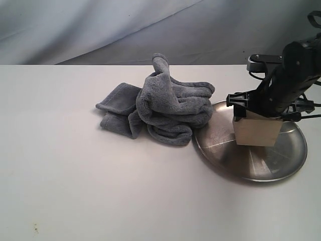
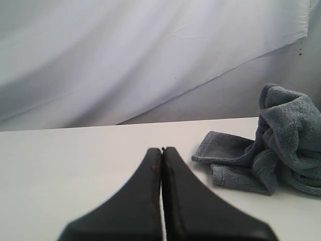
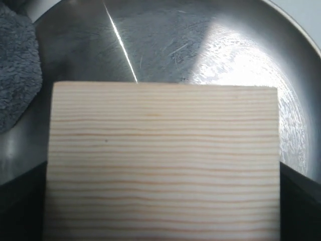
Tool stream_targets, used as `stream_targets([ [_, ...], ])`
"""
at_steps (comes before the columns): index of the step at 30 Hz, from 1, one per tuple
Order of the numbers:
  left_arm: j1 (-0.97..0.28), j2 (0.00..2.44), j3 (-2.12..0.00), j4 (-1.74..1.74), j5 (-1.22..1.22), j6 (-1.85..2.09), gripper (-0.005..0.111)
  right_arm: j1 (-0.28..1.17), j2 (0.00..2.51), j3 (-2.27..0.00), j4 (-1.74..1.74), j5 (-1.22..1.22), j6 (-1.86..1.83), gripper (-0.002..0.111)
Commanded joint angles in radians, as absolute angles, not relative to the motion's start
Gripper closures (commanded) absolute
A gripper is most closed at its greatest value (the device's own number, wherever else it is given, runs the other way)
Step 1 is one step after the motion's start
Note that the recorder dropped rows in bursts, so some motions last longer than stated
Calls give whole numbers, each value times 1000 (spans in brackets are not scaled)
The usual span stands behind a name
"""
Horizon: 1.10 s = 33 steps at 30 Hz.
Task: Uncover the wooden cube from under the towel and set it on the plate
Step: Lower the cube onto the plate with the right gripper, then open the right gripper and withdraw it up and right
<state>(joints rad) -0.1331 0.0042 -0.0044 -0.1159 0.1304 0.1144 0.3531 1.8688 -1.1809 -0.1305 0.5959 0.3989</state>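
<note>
The wooden cube (image 1: pixel 257 131), pale with fine grain lines, is over the middle of the steel plate (image 1: pixel 273 165). I cannot tell whether it touches the dish. My right gripper (image 1: pixel 255 111) comes down from the right and is shut on the cube. In the right wrist view the cube (image 3: pixel 163 150) fills the space between the dark fingers (image 3: pixel 20 206), with the plate (image 3: pixel 230 50) beneath. The towel (image 1: pixel 165 108) lies crumpled just left of the plate, its edge against the rim. My left gripper (image 2: pixel 161 150) is shut on nothing, well above the table near the towel (image 2: pixel 281 140).
A grey-white cloth backdrop (image 1: pixel 150 25) hangs behind the white table (image 1: pixel 100 191). A corner of the towel (image 3: pixel 15 75) overlaps the plate's rim beside the cube. The left arm does not show in the exterior view.
</note>
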Motion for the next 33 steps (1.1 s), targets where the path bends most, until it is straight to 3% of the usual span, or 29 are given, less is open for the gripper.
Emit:
stream_targets([
  [1, -138, 0, 0, -118, 130, 112, 107, 349, 1858, -1183, -127, 562, 393, 27],
  [3, -138, 0, 0, -118, 130, 112, 107, 349, 1858, -1183, -127, 563, 393, 18],
  [7, -138, 0, 0, -118, 130, 112, 107, 349, 1858, -1183, -127, 567, 390, 11],
  [25, -138, 0, 0, -118, 130, 112, 107, 349, 1748, -1185, -130, 737, 331, 14],
  [27, -138, 0, 0, -118, 130, 112, 107, 349, 1723, -1185, -127, 789, 292, 22],
  [30, -138, 0, 0, -118, 130, 112, 107, 349, 1679, -1185, -106, 820, 287, 53],
  [33, -138, 0, 0, -118, 130, 112, 107, 351, 1629, -1183, -49, 823, 267, 77],
])
